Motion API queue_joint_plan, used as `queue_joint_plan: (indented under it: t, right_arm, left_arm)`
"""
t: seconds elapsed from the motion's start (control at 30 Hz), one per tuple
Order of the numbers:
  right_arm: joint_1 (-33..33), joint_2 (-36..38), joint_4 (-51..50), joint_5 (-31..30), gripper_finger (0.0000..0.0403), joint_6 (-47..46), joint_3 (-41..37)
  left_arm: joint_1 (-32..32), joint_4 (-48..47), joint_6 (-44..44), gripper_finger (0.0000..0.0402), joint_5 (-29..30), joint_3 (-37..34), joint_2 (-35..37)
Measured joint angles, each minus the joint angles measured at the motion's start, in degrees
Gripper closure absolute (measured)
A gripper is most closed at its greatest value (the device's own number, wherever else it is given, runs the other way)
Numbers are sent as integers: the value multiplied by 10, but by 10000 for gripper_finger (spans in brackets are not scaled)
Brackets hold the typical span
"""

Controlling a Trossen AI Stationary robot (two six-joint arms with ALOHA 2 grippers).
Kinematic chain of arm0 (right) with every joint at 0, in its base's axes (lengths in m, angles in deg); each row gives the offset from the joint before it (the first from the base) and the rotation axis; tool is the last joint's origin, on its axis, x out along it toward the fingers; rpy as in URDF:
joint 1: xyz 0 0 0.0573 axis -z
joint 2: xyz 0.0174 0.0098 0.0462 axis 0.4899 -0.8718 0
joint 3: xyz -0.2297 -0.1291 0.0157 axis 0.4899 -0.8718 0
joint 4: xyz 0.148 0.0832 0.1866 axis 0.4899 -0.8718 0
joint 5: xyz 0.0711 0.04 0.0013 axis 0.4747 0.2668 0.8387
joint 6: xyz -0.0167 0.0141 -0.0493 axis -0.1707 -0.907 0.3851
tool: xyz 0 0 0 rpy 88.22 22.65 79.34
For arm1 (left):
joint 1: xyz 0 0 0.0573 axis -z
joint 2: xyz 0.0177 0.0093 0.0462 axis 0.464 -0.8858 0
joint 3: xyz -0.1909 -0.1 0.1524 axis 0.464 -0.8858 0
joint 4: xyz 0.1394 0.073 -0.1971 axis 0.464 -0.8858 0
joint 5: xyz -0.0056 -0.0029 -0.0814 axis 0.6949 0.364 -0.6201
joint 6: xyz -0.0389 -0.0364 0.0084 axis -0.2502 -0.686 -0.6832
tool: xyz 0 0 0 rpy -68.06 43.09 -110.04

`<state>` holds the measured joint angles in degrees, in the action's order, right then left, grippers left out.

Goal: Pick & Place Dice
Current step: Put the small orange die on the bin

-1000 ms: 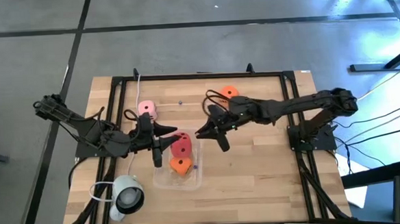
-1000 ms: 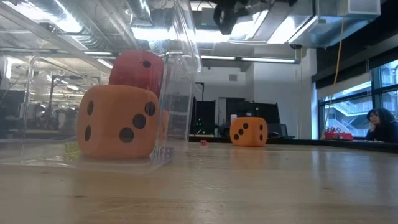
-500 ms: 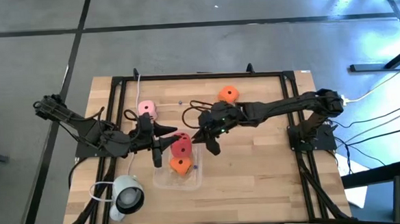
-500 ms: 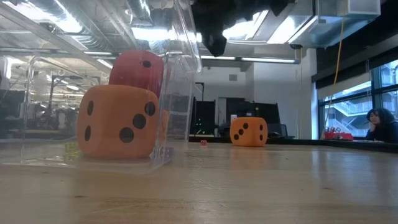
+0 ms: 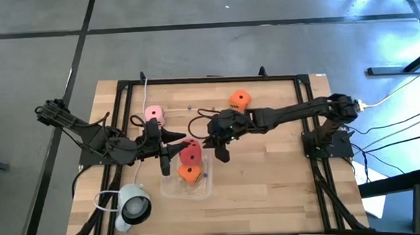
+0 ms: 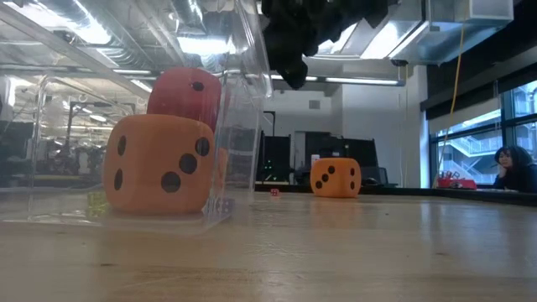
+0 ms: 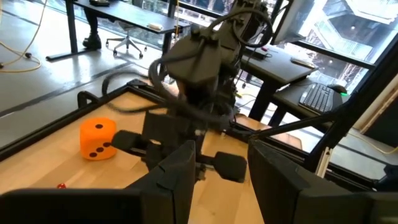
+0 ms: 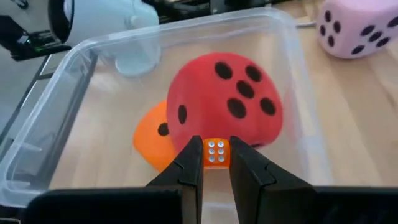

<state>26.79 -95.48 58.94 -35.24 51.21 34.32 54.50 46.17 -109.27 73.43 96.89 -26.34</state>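
A clear plastic container (image 5: 205, 184) holds a red die (image 5: 191, 154) leaning on an orange die (image 5: 189, 175). A pale pink die (image 5: 153, 114) and a second orange die (image 5: 239, 98) rest on the table farther back. My right gripper (image 8: 216, 163) hangs over the container's right far part, shut on a tiny orange die (image 8: 216, 153). My left gripper (image 5: 167, 153) stands at the container's left far corner with a gap between its fingers (image 7: 177, 180). No frame shows anything between those fingers. My right gripper pinches the tiny orange die's two opposite sides (image 8: 205, 153) between its fingertips. It comes slanting down from the table's right. The die is lifted clear above the red die, its six-pip face toward the wrist camera. My left gripper: I cannot tell whether it touches the container.
A white camera (image 5: 132, 206) stands at the near left beside the container. A tiny red die (image 6: 274, 192) lies on the table toward the far side. Bare wood lies to the right of the container. A person (image 6: 508, 164) sits beyond the table.
My right gripper has moved toward the table's left edge and down, coming over the container, and has tipped further downward. It has stayed shut on the tiny orange die.
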Motion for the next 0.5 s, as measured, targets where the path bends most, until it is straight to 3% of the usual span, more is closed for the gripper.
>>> queue_joint_plan:
  t: [0.5]
  right_arm:
    - [-3,-21,2,-4,354,9,-1]
  left_arm:
    - [0,0,-1,263,-1,0,0]
